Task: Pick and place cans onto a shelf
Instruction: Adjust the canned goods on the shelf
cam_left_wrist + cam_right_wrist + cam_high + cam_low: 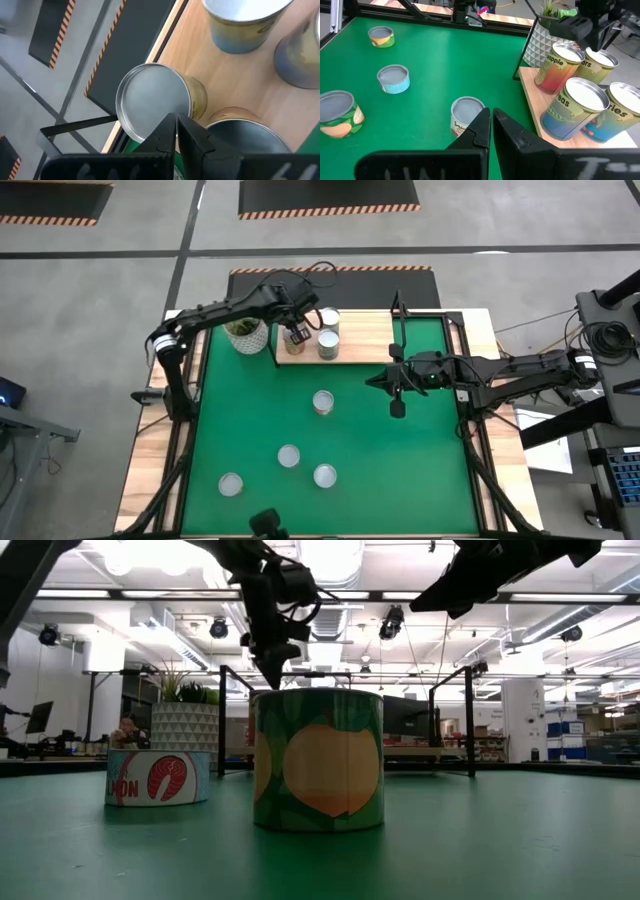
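The light-wood shelf (355,350) stands at the far side of the green mat. Several cans stand on it (577,107), (555,65), (600,62). My left gripper (298,330) is shut and hovers over the shelf's left end, its fingertips (175,125) above the gap between two silver-topped cans (152,100), (245,132). Several more cans stand upright on the mat (322,402), (289,456), (325,475). My right gripper (385,380) is shut and empty above the mat, right of the nearest can (466,114).
A white pot with a green plant (246,332) stands just left of the shelf, beside my left arm. Thin black posts (398,320) rise at the shelf's right end. In the low view a fruit-label can (318,760) and a flat salmon can (158,778) stand nearest.
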Robot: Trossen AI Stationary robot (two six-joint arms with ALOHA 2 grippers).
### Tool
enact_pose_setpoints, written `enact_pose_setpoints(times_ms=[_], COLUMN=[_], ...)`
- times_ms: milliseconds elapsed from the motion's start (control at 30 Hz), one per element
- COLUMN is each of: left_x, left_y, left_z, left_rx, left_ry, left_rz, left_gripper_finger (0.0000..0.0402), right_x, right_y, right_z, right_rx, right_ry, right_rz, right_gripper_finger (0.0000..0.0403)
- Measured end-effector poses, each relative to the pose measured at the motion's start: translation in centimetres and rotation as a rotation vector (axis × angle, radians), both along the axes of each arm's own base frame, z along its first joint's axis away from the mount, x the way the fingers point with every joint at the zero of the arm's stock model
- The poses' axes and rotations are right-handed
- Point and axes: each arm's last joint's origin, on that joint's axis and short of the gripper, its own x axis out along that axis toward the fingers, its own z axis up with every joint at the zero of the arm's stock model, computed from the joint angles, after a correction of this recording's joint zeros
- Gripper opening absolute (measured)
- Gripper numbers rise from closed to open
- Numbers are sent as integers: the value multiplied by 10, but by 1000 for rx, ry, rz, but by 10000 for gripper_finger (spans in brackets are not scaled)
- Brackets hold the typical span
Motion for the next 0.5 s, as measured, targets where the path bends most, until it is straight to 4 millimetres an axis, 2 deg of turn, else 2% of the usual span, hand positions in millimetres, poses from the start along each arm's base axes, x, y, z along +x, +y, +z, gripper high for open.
enact_pose_setpoints(times_ms=[500], left_x=[7], left_y=[10], left_z=[-19], left_rx=[-8], left_ry=[31], left_rz=[17], left_gripper_finger=[0], right_x=[0], right_y=[0], right_z=[0], right_rx=[0], right_ry=[2], right_rz=[0], right_gripper_finger=[9])
